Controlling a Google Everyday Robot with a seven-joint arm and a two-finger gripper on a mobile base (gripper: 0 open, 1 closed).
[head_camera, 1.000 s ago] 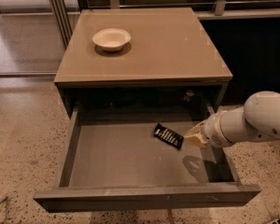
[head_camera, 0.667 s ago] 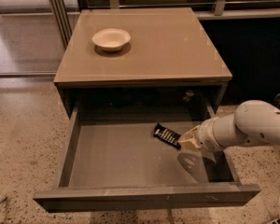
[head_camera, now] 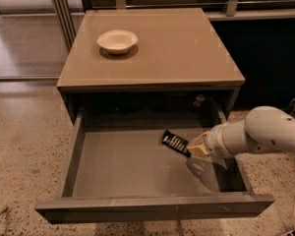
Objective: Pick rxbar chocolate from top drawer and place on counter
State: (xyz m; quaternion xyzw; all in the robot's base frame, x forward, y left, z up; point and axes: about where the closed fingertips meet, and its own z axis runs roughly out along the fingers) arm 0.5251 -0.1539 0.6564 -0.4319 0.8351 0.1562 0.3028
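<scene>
The rxbar chocolate [head_camera: 175, 142], a small black wrapper with white lettering, lies tilted on the floor of the open top drawer [head_camera: 123, 161], right of its middle. My gripper [head_camera: 195, 145] comes in from the right on the white arm [head_camera: 265, 134] and sits low inside the drawer, its tip right at the bar's right end. Whether it touches the bar cannot be told. The tan counter [head_camera: 182, 48] is the cabinet's top surface, above and behind the drawer.
A white bowl [head_camera: 117, 40] stands on the counter's back left. The drawer's front panel [head_camera: 152, 209] juts out over the speckled floor [head_camera: 19, 151]. A dark wall lies right of the cabinet, and metal posts [head_camera: 61, 9] stand at the back left.
The arm has moved left and a little down inside the drawer, bringing my gripper up to the bar's right end. The bar has stayed in place.
</scene>
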